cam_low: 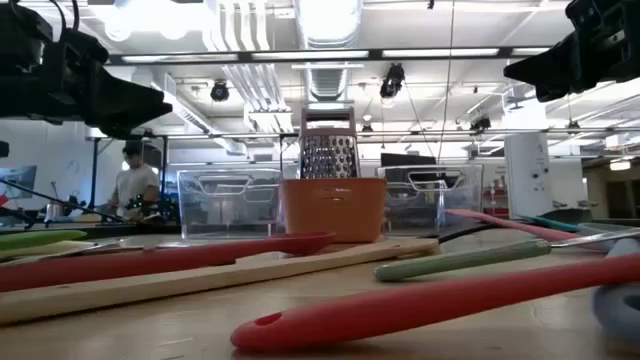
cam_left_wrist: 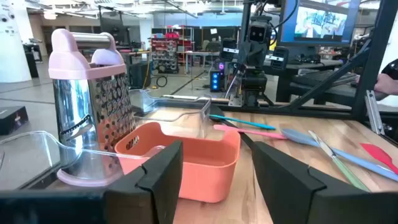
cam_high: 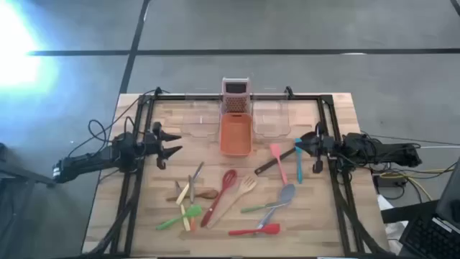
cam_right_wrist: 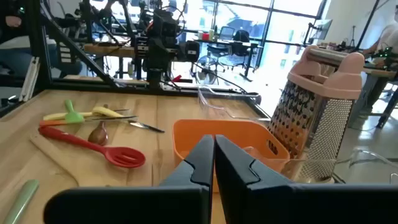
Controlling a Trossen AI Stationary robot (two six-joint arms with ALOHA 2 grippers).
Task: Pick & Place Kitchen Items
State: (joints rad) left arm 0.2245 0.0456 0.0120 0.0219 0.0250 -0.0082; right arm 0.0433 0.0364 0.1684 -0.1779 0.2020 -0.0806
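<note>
Left pincer (cam_high: 175, 143) agape, right pincer (cam_high: 302, 146) closed, both flanking orange tub (cam_high: 235, 134)

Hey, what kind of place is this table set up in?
Probably a robotics lab or workshop, not a kitchen: a wooden table with two robot arms, exposed ceiling ducts, and benches with screens and gear behind.

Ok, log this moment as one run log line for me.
left hand: open, empty, left of orange tub | right hand: shut, empty, right of tub | utensils: loose on table, none in tub
</note>
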